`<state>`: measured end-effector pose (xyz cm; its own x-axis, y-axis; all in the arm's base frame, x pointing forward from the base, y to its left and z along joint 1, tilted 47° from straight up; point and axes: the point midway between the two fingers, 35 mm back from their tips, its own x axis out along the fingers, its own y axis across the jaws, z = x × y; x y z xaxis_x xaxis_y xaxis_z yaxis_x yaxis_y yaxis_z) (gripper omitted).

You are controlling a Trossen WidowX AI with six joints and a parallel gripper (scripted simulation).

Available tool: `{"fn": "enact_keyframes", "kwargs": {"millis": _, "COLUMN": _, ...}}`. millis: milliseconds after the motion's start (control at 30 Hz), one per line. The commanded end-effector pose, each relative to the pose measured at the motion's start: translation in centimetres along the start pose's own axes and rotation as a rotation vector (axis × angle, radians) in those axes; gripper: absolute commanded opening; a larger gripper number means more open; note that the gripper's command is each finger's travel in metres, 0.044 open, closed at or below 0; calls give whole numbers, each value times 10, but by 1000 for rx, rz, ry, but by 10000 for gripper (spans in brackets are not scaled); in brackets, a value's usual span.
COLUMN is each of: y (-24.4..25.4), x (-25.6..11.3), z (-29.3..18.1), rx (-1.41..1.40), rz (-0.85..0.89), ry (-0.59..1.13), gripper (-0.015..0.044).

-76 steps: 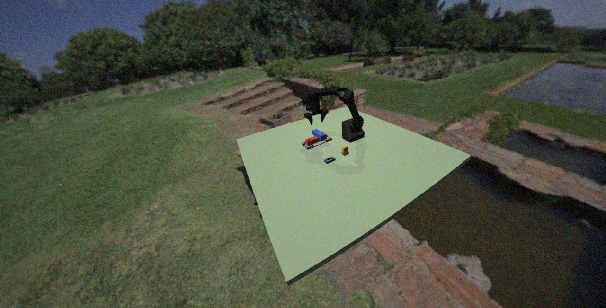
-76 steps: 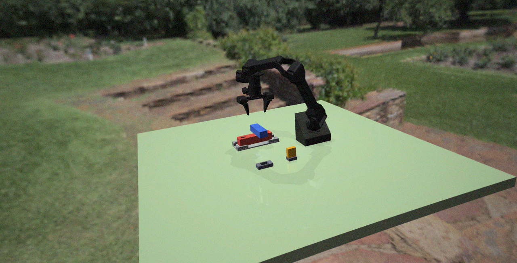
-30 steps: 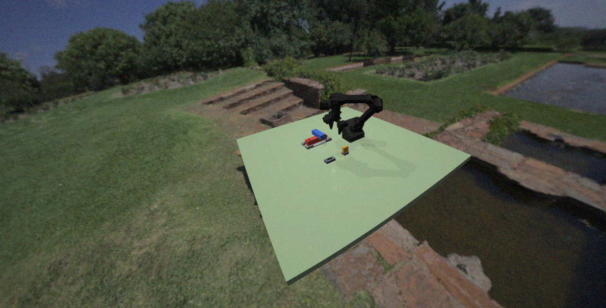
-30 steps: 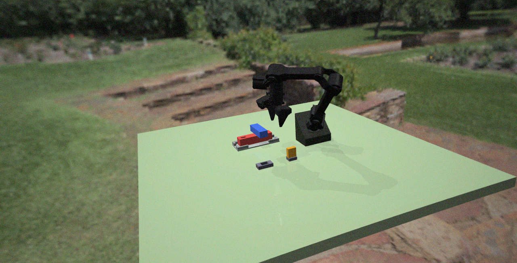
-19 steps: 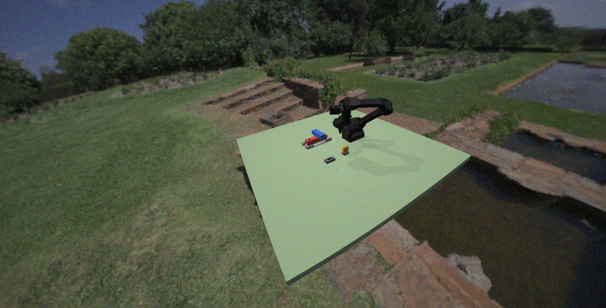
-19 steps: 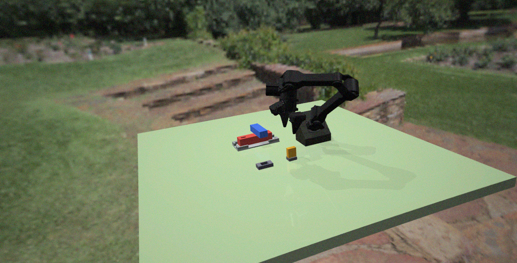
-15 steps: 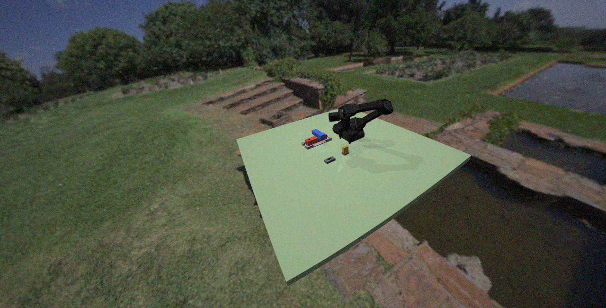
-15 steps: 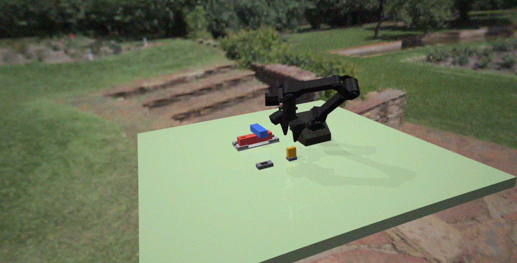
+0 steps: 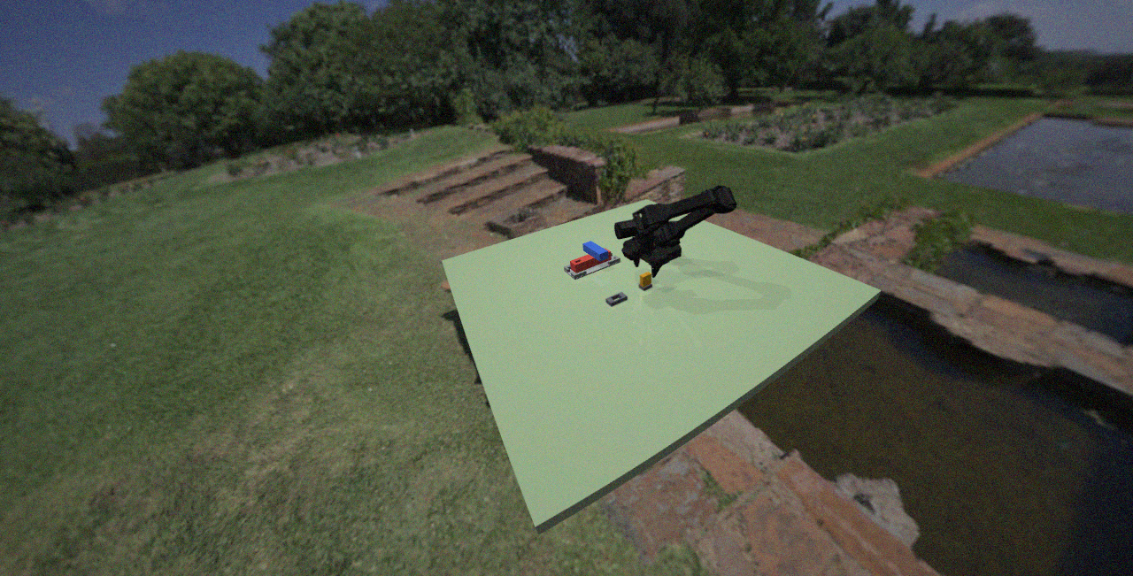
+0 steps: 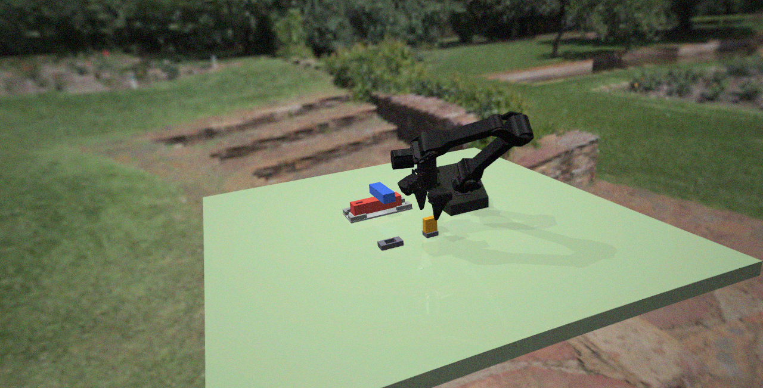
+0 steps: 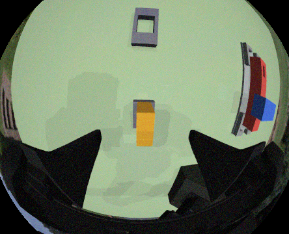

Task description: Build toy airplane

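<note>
The red fuselage (image 9: 583, 264) (image 10: 363, 205) (image 11: 256, 76) lies in the grey cradle (image 9: 581, 273) (image 10: 358, 218) (image 11: 245, 78). The blue wing (image 9: 597, 249) (image 10: 381, 192) (image 11: 263, 108) lies crosswise on top of it; its tab is hidden. The tail socket near the fuselage's far end from the wing is empty. The orange tail fin (image 9: 644, 280) (image 10: 429, 224) (image 11: 145, 129) stands upright in a small dark holder (image 9: 645, 288) (image 10: 430, 234) (image 11: 135, 114). My gripper (image 9: 645, 268) (image 10: 430, 213) (image 11: 146, 134) is open and empty, pointing down above the fin, with its fingers on either side in the wrist view.
An empty grey holder (image 9: 616, 298) (image 10: 390, 243) (image 11: 144, 39) with a rectangular opening lies near the fin's holder. The arm's black base (image 10: 465, 201) stands behind the gripper. The green table (image 9: 634, 390) (image 10: 341, 306) has its edges well away from the parts.
</note>
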<state>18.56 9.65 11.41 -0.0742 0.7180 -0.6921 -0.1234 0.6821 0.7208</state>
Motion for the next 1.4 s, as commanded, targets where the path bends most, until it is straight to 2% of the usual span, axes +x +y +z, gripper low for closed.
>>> {"fn": "enact_keyframes", "kwargs": {"millis": 0, "y": 0, "x": 6, "z": -1, "rx": 8, "rz": 3, "ry": 3, "gripper": 440}}
{"fn": "enact_keyframes", "kwargs": {"millis": 900, "y": 1, "x": 47, "z": -2, "rx": 7, "rz": 8, "ry": 3, "gripper": 440}}
{"fn": "enact_keyframes", "kwargs": {"millis": 1367, "y": 1, "x": 47, "z": -2, "rx": 7, "rz": 8, "ry": 3, "gripper": 72}}
